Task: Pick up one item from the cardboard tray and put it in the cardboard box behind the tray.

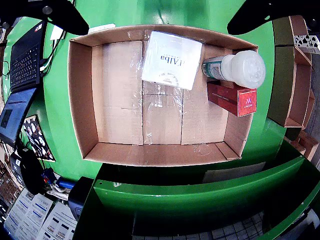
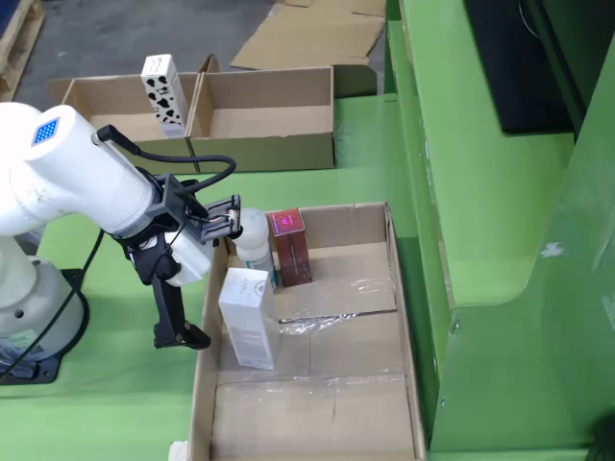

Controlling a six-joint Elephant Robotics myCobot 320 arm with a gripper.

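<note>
Black tool (image 2: 183,327) hangs from the white arm (image 2: 67,182) just outside the cardboard tray (image 2: 399,288), above the green surface (image 2: 115,384); its prongs look spread and empty, probably poised before any grasp. Three items crowd one end of the tray, which leaves the rest bare: a white carton (image 1: 172,59) printed "d'Alba" stands upright, a white-capped bottle (image 1: 235,68) stands upright too, and a dark red box (image 1: 231,98) sits touching the bottle. Beyond the tray, the cardboard box (image 2: 264,120) waits open, with a spotted carton (image 2: 163,91) at its divider.
</note>
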